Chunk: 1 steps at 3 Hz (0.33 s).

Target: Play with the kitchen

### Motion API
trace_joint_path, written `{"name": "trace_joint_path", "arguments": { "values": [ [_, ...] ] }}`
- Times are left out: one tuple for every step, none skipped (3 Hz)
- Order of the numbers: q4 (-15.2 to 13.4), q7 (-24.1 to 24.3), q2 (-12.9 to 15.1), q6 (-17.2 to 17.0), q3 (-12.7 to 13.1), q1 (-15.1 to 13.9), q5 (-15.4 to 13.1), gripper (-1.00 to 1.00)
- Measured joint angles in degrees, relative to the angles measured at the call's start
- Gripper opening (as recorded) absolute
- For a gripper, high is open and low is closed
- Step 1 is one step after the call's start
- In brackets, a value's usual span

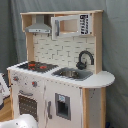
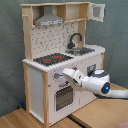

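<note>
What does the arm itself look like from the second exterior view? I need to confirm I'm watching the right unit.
In the second exterior view the arm is white, built of rounded, bulbous segments. One joint has a dark round cap with a blue light. The tool at its end is white too.

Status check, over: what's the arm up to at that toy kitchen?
Gripper at the kitchen's front, near the knobs. Grip unclear. Nothing in the way.

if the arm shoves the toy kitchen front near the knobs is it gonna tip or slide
Probably neither easily. The kitchen looks like rigid wood panels with a wide base flat on the tabletop, so it should feel stiff. It is tall with a hood and cabinets up top, so a hard high push might rock it. The gripper sits at knob height, fairly low, which likely favours sliding over tipping.
</note>
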Motion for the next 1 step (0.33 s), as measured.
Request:
{"name": "trace_joint_path", "arguments": {
  "values": [
    [-2.73,-5.26,0.00,-0.01,-0.63,2.15,-0.02,1.00]
  ]
}}
